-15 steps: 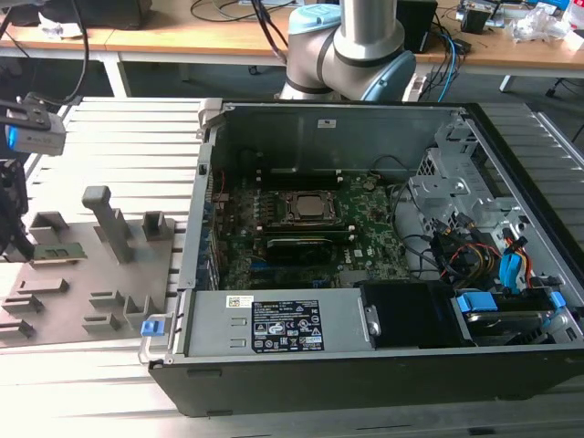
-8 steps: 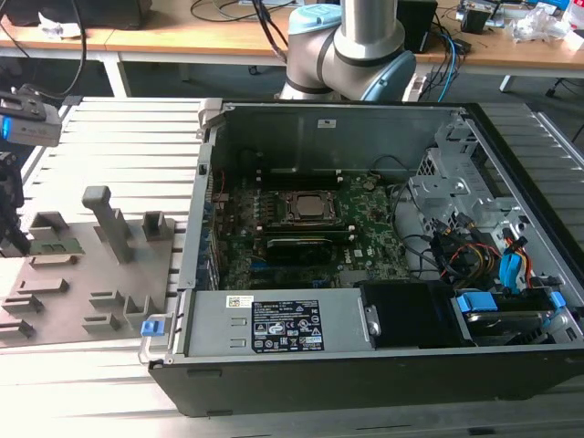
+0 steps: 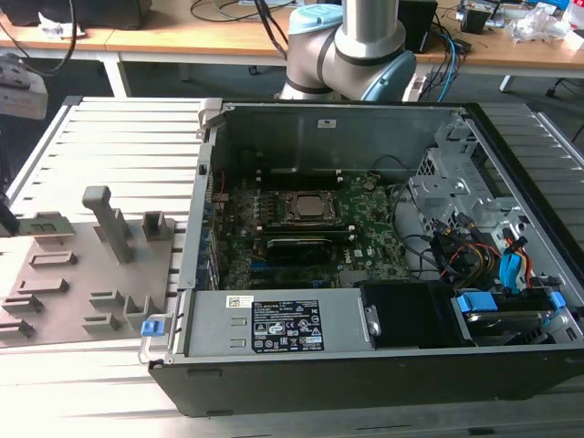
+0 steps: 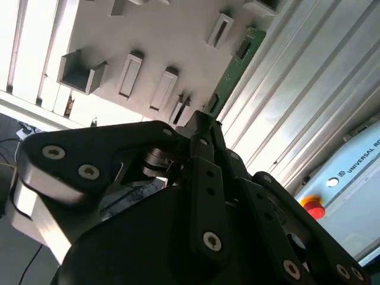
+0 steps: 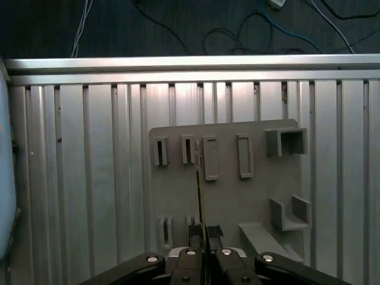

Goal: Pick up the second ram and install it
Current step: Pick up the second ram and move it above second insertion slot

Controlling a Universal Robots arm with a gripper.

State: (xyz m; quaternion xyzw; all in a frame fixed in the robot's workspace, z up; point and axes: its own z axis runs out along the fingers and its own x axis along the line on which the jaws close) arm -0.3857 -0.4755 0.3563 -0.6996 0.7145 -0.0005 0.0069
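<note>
The second ram (image 4: 236,65) is a narrow green stick that juts out from my fingertips in the second wrist view. My gripper (image 5: 202,233) is shut on it, one finger on each flat side. In the first wrist view the second ram (image 5: 199,184) shows edge-on as a thin line. It hangs over the grey holder plate (image 5: 228,202), above the row of slots. My gripper (image 4: 205,119) grips the stick at its near end. The open computer case (image 3: 365,374) with the green motherboard (image 3: 370,233) lies at the exterior view's right.
The grey holder plate (image 3: 68,292) with its raised blocks and a tall post (image 3: 108,219) lies on the ribbed aluminium table (image 3: 119,155) at the exterior view's left. The case holds the processor socket (image 3: 306,208), cables and a drive cage (image 3: 456,192). The arm's base (image 3: 351,46) stands behind the case.
</note>
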